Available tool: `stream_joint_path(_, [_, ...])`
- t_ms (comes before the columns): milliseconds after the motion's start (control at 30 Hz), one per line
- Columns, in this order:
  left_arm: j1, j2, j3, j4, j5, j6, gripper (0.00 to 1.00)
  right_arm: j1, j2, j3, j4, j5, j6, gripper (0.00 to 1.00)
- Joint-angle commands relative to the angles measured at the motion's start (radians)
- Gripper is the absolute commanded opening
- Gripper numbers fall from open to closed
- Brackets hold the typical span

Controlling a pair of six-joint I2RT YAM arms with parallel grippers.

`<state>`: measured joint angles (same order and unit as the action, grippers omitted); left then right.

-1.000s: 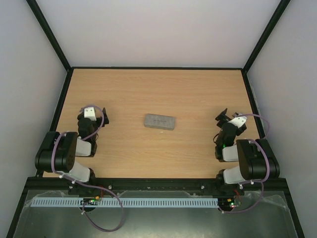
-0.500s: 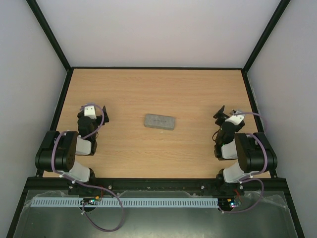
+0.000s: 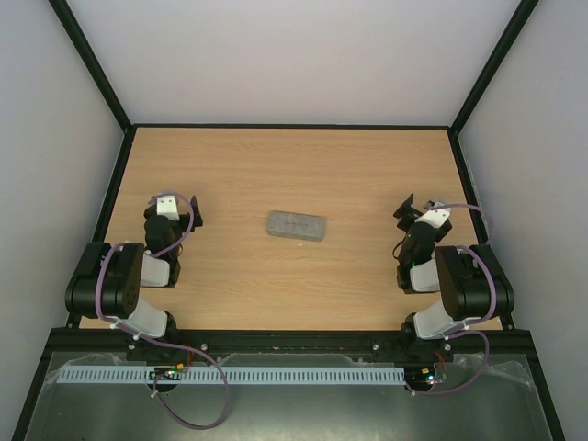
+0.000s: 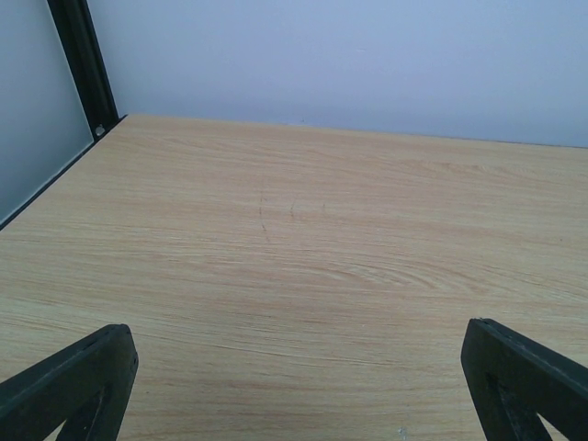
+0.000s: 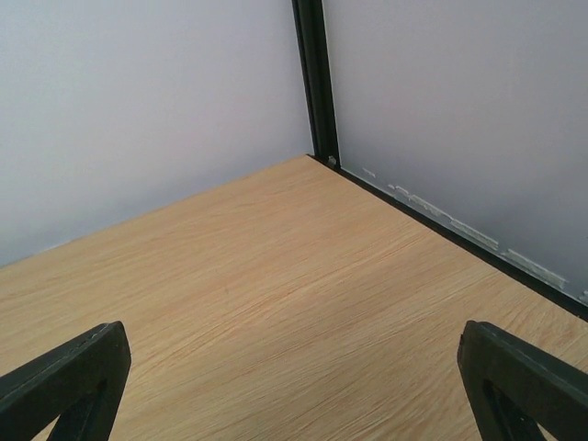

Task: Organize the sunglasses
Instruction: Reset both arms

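Well clear of the shut grey case (image 3: 296,225), I should park left fingers (image 4: 83,377) and right fingers (image 5: 78,372), both spread empty.

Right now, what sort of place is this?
Probably a robot test cell: a wooden table boxed in by white panels on a black frame, left arm and right arm bolted at its near edge, one grey case mid-table.
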<state>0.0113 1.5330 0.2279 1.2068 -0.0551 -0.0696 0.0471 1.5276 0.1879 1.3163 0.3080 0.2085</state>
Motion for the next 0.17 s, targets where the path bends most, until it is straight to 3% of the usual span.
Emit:
stream_joint_path(0, [-0.002, 0.001, 0.013, 0.048, -0.002, 0.013, 1.0, 0.003, 0.005, 0.02, -0.011, -0.019, -0.022, 0.98])
stream_joint_path(133, [-0.002, 0.001, 0.013, 0.048, -0.002, 0.013, 1.0, 0.004, 0.003, 0.027, -0.024, -0.116, -0.066, 0.99])
